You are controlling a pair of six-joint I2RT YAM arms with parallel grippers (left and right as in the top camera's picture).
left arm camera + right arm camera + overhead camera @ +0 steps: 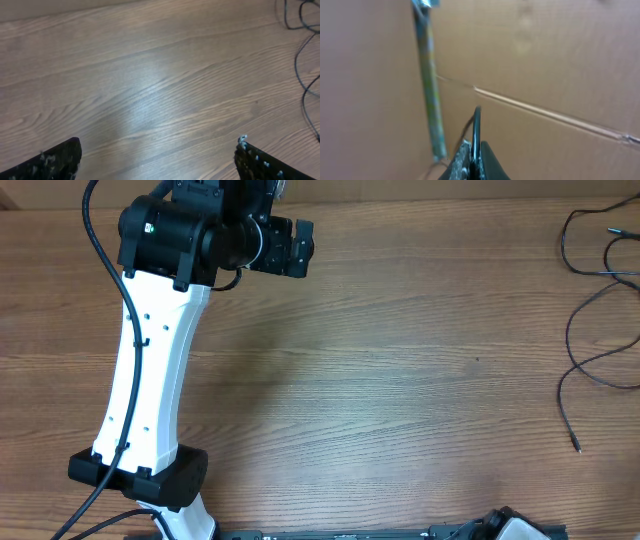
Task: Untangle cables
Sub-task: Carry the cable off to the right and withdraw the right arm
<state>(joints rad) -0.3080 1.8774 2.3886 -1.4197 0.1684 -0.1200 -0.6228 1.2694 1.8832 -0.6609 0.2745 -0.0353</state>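
Left wrist view: with left gripper [159,150] spread wide and cables [305,75] ahead-right, risks raking several strands together, tightening tangles.

Bare table [400,380] up to cables [569,340]

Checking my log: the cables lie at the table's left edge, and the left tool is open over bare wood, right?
No. The overhead view shows the cables at the table's right edge. The left tool is open over bare wood.
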